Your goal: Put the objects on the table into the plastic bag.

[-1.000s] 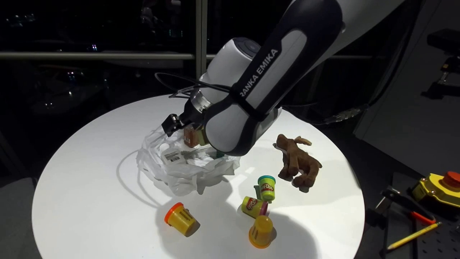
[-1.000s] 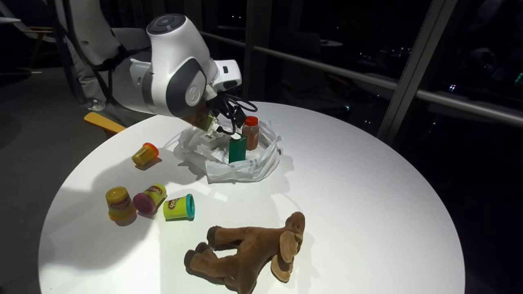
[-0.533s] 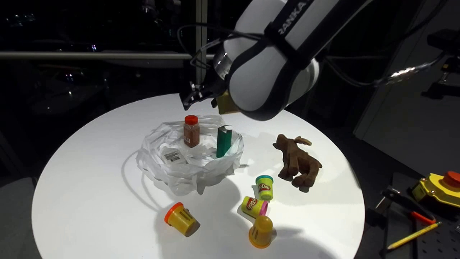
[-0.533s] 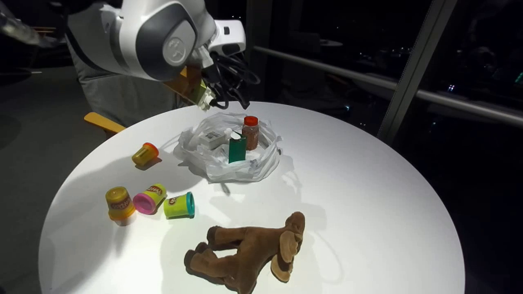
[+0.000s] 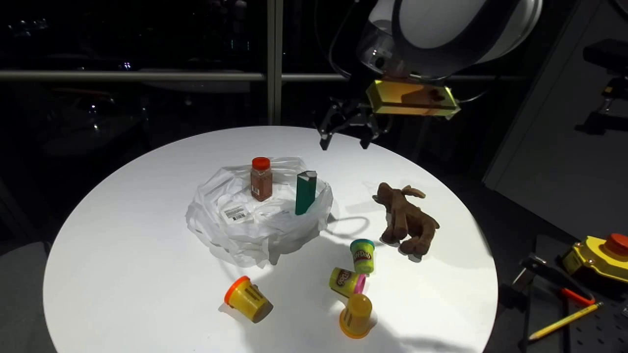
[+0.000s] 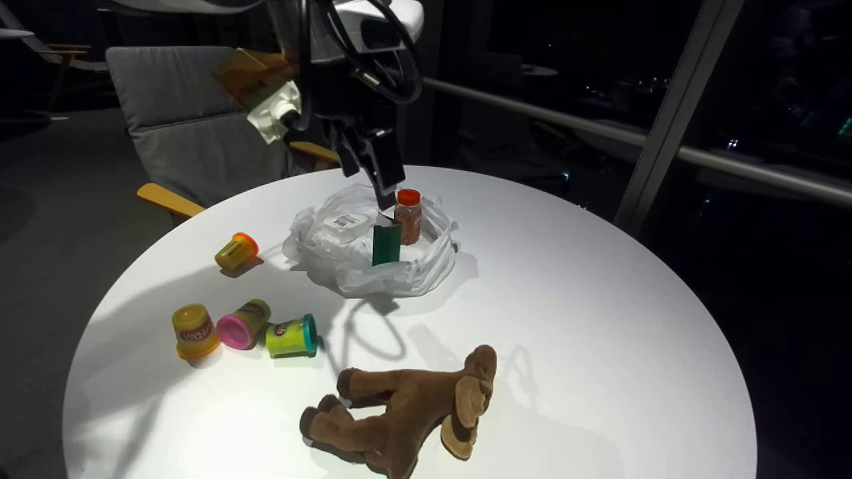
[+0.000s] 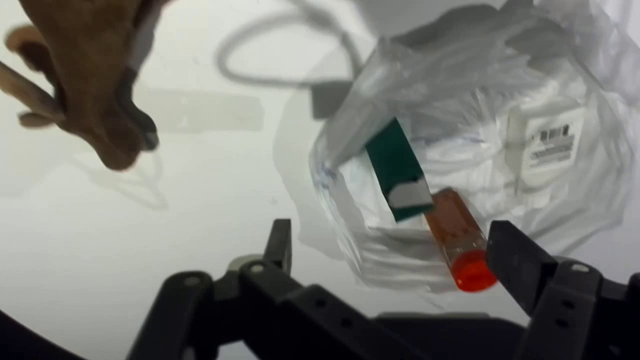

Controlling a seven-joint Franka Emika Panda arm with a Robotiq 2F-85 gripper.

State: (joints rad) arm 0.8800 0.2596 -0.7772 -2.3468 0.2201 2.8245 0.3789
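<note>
The white plastic bag (image 5: 255, 240) lies spread on the white table (image 5: 122, 264). Inside it are a red-capped bottle (image 5: 261, 181), a green box (image 5: 306, 193) and a white barcoded box (image 5: 236, 214). Outside, a brown plush animal (image 6: 413, 412) lies on its side. An orange-lidded pot (image 5: 248, 299), a pink-lidded pot (image 6: 243, 326) and a teal-lidded pot (image 6: 289, 338) also rest on their sides. A yellow pot (image 5: 356, 316) stands on its lid. High above the table, between bag and plush, hangs my gripper (image 5: 345, 142), open; nothing sits between its fingers (image 7: 520, 265).
A yellow-and-red emergency stop (image 5: 601, 257), a pencil (image 5: 564, 321) and a tool lie on a dark surface beside the table. A grey chair (image 6: 186, 120) with wooden arms stands behind. Window rails run past the far edge.
My gripper has risen from low over the bag and swung away toward the plush animal's side, uncovering the bag's contents. The items on the table have hardly moved.
</note>
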